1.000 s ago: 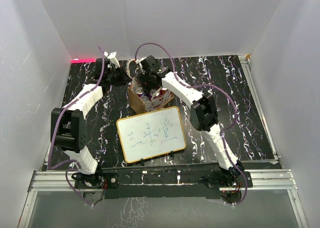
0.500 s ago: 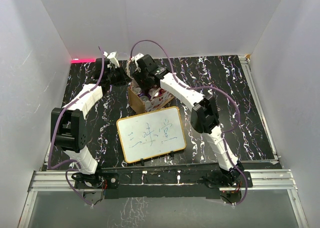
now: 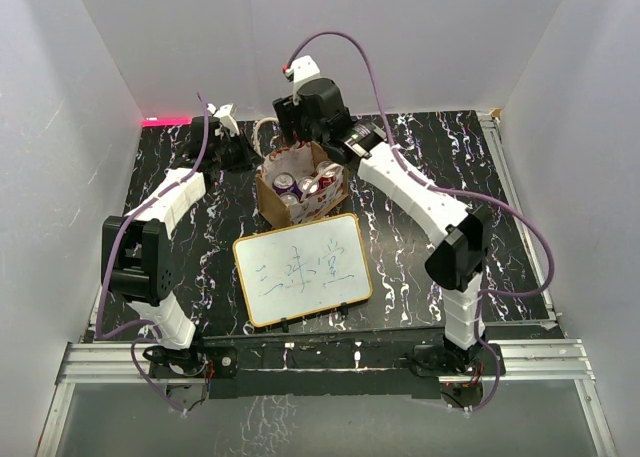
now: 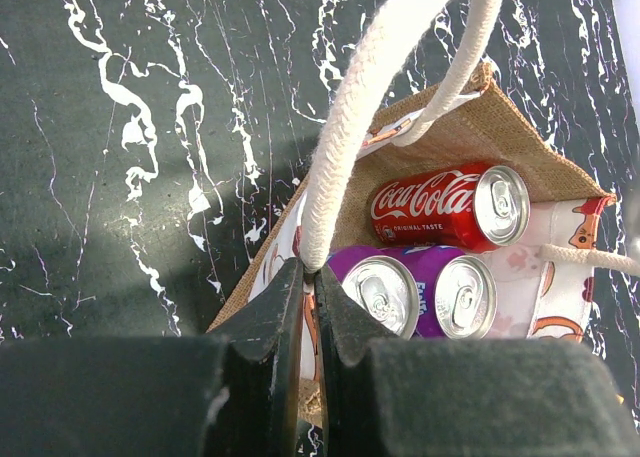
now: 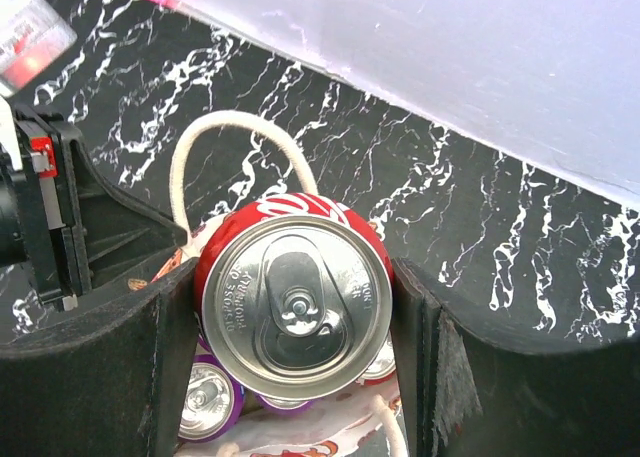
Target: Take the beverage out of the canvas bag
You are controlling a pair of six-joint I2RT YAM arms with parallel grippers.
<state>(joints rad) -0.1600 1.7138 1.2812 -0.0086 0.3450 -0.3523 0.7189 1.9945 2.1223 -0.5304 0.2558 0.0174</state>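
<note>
The canvas bag [image 3: 271, 203] stands open at mid-table, tan with a white printed panel. My right gripper [image 5: 297, 305] is shut on an upright red Coca-Cola can [image 5: 297, 307] and holds it above the bag's mouth [image 5: 300, 435]; in the top view this gripper [image 3: 298, 127] hangs over the bag's far edge. My left gripper [image 4: 309, 277] is shut on one cream handle [image 4: 350, 137] at the bag's left rim [image 4: 480, 127]. Inside lie another red Coca-Cola can [image 4: 450, 205] and three more cans, at least two of them purple.
A wood-framed whiteboard [image 3: 300, 267] with writing lies just in front of the bag. The left arm's wrist [image 5: 50, 217] sits close on the left of the held can. White walls enclose the black marbled table [image 3: 450, 177] at back and sides.
My right arm has risen out of the bag and drawn back, lifting the red can with it; the bag's inside now shows from above. The left gripper stays on the handle.
</note>
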